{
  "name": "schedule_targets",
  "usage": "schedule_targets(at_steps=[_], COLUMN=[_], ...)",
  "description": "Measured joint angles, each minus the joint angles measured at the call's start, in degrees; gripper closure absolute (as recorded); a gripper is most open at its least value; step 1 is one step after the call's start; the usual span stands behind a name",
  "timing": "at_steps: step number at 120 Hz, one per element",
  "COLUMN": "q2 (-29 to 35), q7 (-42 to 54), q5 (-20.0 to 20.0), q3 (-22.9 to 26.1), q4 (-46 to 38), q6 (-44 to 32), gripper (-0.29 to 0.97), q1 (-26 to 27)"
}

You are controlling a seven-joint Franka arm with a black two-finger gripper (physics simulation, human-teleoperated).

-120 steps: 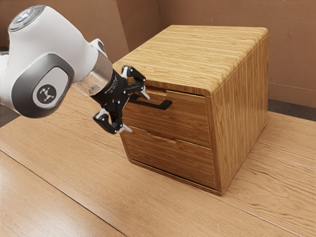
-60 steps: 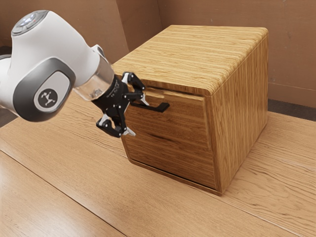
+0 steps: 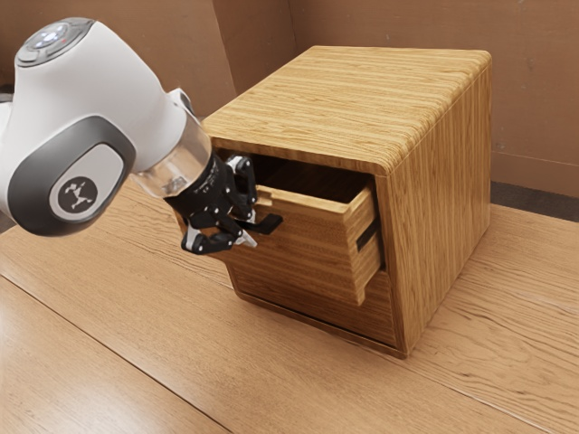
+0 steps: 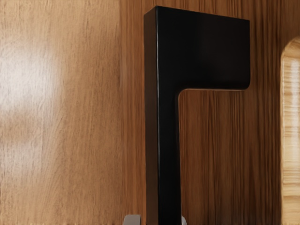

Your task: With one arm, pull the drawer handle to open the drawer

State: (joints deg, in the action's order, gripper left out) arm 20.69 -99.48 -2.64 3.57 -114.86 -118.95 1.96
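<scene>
A wooden cabinet stands on the table, and its upper drawer is pulled partway out toward the exterior view's left, leaving a dark gap under the cabinet top. On the drawer front is a black bar handle. My gripper is shut on the drawer handle around its middle. In the wrist view the drawer handle runs straight up from the hand over the wooden drawer front, with a grey fingertip tight against its side. The lower drawer is shut.
The cabinet sits on a wooden plank table with open surface in front of the drawer and at the exterior view's left. Brown walls stand behind. My white arm reaches in from the upper left.
The upper drawer has slid out from flush to partly open. My gripper closed on the handle and drew back toward the exterior view's left and slightly down.
</scene>
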Motion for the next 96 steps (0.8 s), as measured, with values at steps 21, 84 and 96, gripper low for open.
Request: schedule_targets(at_steps=[21,84,96], q2=[4.00,12.04,13.56], q7=[-0.56,-1.41,-1.50], q5=[-0.13,-0.13,-0.10], q3=[-0.39,-0.87,-0.55], q4=[-2.96,-8.72,-9.88], q6=[0.43,1.68,1.97], gripper=[0.78,0.77,0.77], q1=[0.10,-0.86,-0.87])
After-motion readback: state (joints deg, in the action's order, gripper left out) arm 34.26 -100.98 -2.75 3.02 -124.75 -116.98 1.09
